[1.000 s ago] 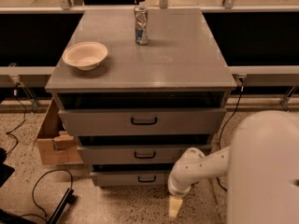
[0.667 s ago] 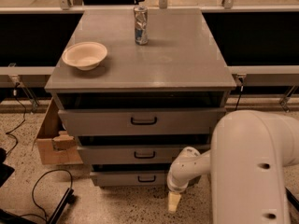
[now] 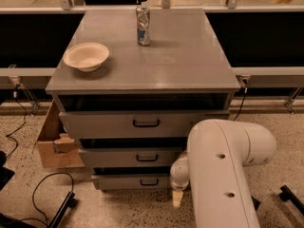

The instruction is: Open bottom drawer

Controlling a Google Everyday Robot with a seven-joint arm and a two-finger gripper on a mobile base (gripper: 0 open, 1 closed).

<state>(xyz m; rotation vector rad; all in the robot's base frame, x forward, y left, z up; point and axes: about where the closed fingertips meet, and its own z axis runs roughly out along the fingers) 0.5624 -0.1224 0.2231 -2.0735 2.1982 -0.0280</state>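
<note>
We are hanging tool (image 3: 177, 197) low, at 3 o'clock of bottom drawer (image 3: 118, 181) handle (image 3: 149, 181), probably staging approach for pull. Tool state: we cannot tell. Drawer sitting lowest of three under bench (image 3: 190, 65).

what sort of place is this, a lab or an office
Likely a robot test lab, not a home: a grey drawer cabinet on speckled floor, a cardboard box and loose cables beside it. The gripper hangs low by the right end of the bottom drawer.
</note>
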